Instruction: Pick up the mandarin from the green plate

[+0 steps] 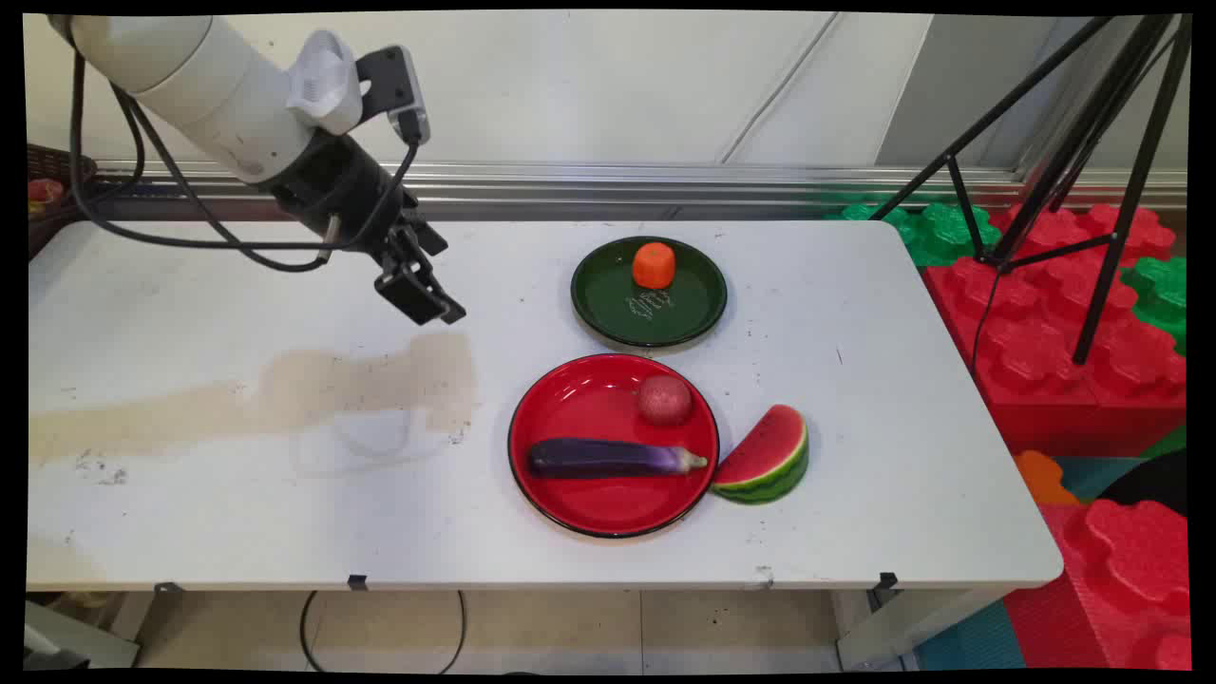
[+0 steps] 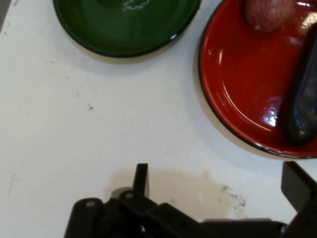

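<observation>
White desk point(image 1: 190, 513) under pincer point(image 1: 418, 294) with fingers apart, empty, above stained patch point(image 1: 380, 380), left of red plate point(image 1: 570, 503) bearing eggplant point(image 1: 608, 458).

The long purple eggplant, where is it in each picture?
Main view: the long purple eggplant lies across the near half of the round red plate.
Hand view: its dark end shows at the right edge.
Shared landmark: the round dark-green plate.
</observation>
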Controlling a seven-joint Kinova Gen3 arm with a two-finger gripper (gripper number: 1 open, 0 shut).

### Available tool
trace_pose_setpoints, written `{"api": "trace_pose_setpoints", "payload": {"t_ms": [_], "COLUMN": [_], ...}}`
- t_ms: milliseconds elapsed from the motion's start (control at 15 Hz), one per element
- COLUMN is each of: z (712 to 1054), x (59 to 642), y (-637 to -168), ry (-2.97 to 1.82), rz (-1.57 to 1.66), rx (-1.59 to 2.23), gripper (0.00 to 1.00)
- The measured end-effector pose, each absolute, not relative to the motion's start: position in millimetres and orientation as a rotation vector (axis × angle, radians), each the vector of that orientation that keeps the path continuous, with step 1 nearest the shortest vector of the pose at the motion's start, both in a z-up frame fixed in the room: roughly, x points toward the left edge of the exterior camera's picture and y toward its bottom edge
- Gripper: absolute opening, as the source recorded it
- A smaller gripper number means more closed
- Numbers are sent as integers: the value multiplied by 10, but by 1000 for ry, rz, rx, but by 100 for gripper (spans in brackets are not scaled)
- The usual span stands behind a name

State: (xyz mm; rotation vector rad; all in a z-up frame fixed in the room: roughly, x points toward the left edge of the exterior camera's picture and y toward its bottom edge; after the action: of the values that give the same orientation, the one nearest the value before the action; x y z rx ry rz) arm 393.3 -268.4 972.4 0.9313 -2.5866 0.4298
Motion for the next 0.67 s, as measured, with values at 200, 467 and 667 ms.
{"api": "trace_pose_setpoints", "payload": {"t_ms": [200,467,667], "z": [9769,9833,9847], "x": [3899,3745,3594], "y": [-2801,-3076,-3288], "ry": [-2559,-2521,-2500], "rz": [451,490,507], "rx": [959,975,985], "gripper": [100,100,100]}}
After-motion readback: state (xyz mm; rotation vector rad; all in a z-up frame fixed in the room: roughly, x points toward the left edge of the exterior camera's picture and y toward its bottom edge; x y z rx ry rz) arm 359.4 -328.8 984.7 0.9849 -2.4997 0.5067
